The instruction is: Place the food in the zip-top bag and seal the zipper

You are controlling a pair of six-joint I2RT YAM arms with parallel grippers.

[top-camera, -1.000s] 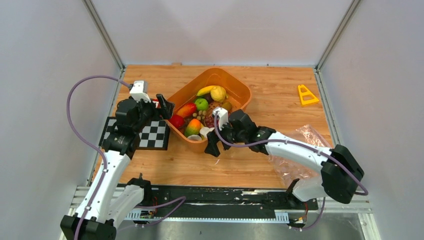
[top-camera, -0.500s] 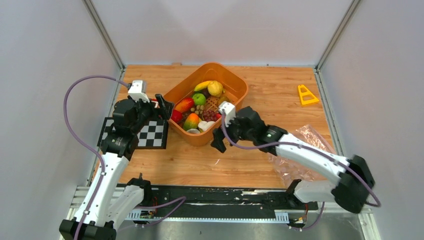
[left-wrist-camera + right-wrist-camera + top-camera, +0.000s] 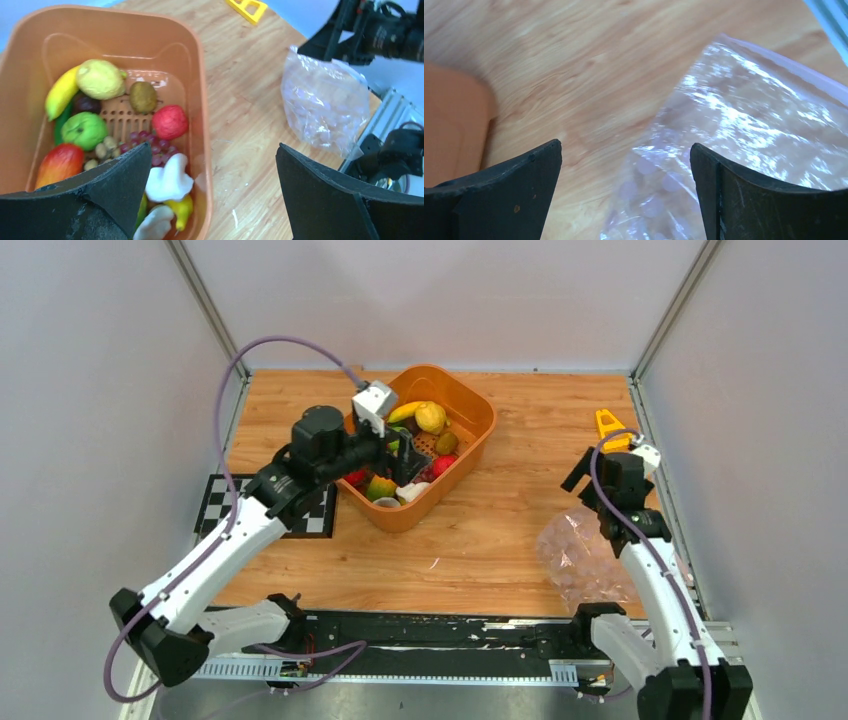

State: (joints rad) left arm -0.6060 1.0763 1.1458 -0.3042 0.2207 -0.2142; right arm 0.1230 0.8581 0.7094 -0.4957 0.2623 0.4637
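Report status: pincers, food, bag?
Left pincer open over orange basket. Right pincer open by zip-top bag. Food in basket, bag looks empty. Nothing seen between them.

zip-top bag (image 3: 749, 120) cut off, basket (image 3: 451, 125) edge blurred

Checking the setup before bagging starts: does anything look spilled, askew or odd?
Nothing is spilled: the food all sits inside the orange basket. The basket stands skewed to the table edges, and the zip-top bag lies crumpled, not flat, at the near right.
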